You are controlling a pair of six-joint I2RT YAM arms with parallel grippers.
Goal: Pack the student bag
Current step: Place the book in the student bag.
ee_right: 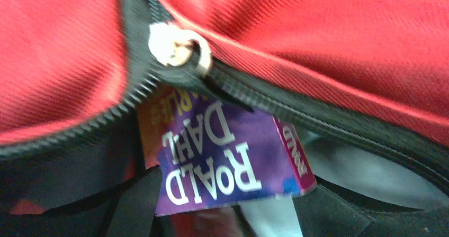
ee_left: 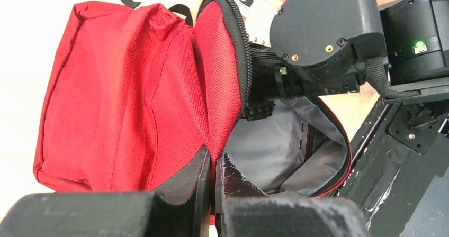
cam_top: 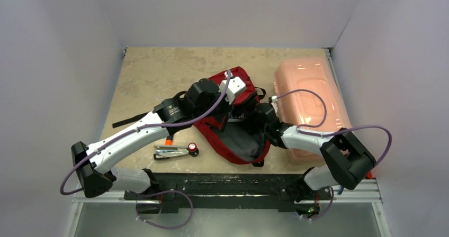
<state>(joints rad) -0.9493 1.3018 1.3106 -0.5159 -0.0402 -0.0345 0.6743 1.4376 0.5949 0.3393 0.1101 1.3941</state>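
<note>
Student bag (cam_top: 226,151) lies mid-surface, its mouth facing your right arm. Your left gripper (ee_left: 212,180) is pinched shut on the mouth's red rim, propping it open. Your right gripper (ee_right: 233,202) is inside the mouth with its jaws spread wide. The Roald Dahl book (ee_right: 222,157) sits between them, under the zip. Judgement: book in clear view, so keep the right gripper in the bag and close it on the book.

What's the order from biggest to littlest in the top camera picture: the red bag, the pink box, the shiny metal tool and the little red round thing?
1. student bag and pink box: look about alike, bag partly covered, so unranked.
2. shiny metal tool.
3. little red round thing.
</note>
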